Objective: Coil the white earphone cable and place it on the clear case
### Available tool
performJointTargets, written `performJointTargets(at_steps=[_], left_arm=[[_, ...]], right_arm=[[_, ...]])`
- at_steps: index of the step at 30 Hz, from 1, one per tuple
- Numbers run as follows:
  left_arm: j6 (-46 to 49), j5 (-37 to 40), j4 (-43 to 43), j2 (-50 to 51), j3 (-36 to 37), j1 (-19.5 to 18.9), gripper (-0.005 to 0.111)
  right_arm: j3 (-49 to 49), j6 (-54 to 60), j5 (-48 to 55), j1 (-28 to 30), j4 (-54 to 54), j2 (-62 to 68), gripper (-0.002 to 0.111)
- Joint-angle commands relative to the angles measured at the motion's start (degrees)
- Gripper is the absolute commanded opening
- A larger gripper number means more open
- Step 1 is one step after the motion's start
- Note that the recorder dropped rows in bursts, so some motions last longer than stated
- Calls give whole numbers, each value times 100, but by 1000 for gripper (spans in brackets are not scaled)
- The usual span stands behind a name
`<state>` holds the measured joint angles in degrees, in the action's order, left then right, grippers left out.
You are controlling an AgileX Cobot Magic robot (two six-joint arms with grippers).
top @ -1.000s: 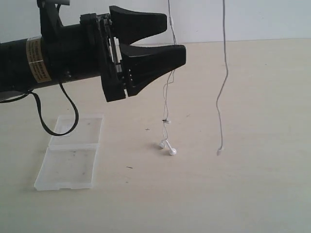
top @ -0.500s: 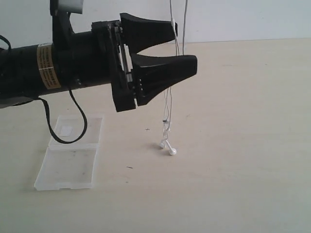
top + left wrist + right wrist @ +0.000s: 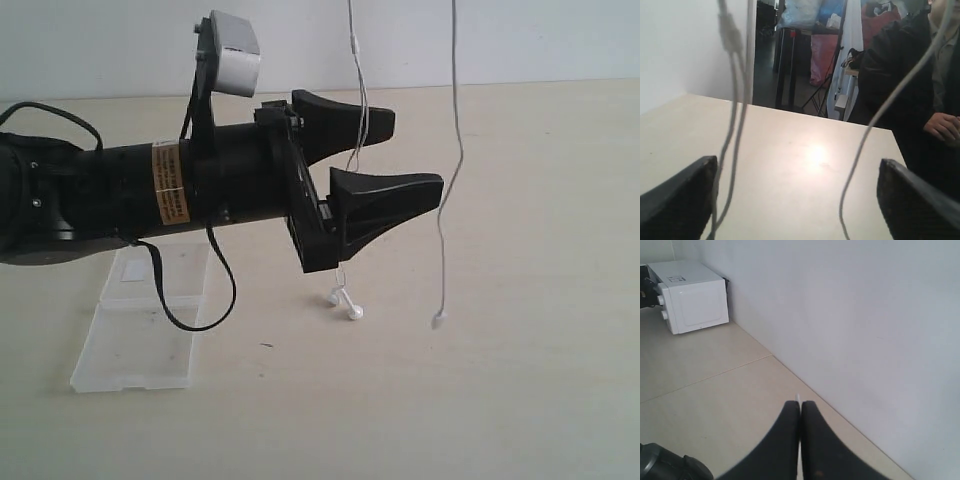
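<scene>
The white earphone cable hangs from above in two strands. One strand carries the inline remote and ends in two earbuds resting on the table. The other strand ends in the plug, just off the surface. My left gripper is open and horizontal, its fingers on either side of the earbud strand. In the left wrist view the cable hangs ahead of the left gripper. My right gripper is shut on the cable. The clear case lies open, low on the left.
The left arm's black cable loops down over the case. A seated person and stored items stand beyond the table's far edge. A white box-shaped appliance sits on the table by the wall.
My left gripper has moved right and lower, up to the hanging earbud strand. The plug strand swung left and back to the right. The earbuds stayed in place.
</scene>
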<state>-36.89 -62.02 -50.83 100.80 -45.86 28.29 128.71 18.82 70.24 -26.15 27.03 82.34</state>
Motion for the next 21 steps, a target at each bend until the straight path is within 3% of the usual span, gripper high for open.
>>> performJointTargets(at_steps=[1, 19, 21], left_arm=[[120, -321, 338, 114, -31, 30, 82], [237, -430, 564, 124, -31, 42, 82], [237, -433, 502, 124, -31, 42, 78]], right_arm=[[22, 50, -28, 11, 0, -33, 0], [22, 50, -28, 11, 0, -33, 0], [22, 50, -28, 11, 0, -33, 0]])
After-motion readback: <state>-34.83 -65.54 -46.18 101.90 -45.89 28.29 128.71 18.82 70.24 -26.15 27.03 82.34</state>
